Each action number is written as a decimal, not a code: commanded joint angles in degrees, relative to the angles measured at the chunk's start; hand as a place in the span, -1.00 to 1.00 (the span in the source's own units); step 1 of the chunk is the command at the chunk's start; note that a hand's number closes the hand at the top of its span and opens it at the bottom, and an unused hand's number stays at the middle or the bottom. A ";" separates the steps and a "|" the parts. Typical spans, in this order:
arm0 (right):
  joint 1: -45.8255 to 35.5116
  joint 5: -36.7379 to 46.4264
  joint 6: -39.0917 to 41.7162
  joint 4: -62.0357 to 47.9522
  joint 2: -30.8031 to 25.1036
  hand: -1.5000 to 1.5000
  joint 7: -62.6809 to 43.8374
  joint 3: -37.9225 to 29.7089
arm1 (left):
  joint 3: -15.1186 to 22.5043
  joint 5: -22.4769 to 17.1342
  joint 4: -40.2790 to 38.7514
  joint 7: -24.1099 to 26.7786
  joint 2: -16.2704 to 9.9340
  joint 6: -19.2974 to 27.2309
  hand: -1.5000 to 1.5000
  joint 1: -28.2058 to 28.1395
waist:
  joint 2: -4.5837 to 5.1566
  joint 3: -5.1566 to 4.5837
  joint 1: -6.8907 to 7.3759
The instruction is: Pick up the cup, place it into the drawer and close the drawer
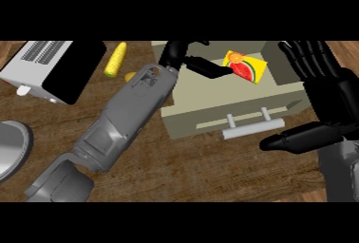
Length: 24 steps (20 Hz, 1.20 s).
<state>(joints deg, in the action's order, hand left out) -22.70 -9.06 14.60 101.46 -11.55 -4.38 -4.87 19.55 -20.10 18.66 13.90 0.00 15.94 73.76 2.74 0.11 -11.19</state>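
The cup (247,67), yellow with a watermelon picture, lies inside the open beige drawer (210,102) near its back right. My left hand (181,53) reaches over the drawer's back left; its thumb (210,69) stretches towards the cup's left edge and the other fingers stay apart from the cup, so the hand is open. The left forearm (129,118) runs diagonally up from the lower left. My right hand (329,90) stands open at the drawer's right side, fingers pointing up and thumb (298,138) just right of the drawer's white handle (252,127).
A white and black toaster (49,69) sits at the back left. A yellow corn cob (116,59) and a small orange item (130,76) lie between the toaster and the drawer. A grey plate (13,147) shows at the left edge. Wooden counter (210,166) lies in front.
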 commanded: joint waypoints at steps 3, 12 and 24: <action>-1.09 -5.79 6.77 -0.71 1.63 1.00 -0.81 5.02 | -1.44 -7.16 3.49 4.49 0.00 -0.99 -1.00 -1.71 | 0.37 -0.08 -1.11; 0.18 -6.36 22.87 -1.31 -8.00 1.00 -6.99 14.17 | -4.25 -15.00 5.81 12.44 0.00 0.93 -1.00 -1.28 | -1.00 -0.15 2.52; 6.80 26.28 10.72 -5.62 -7.37 -1.00 -2.52 23.51 | -6.47 -17.88 4.48 18.63 0.00 -2.27 -1.00 -5.48 | -2.10 -0.09 10.65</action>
<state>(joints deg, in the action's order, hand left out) -17.11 7.94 30.34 99.91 -21.41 -7.74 14.53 14.46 -37.03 22.65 30.08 0.00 16.14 70.69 0.92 0.05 -3.16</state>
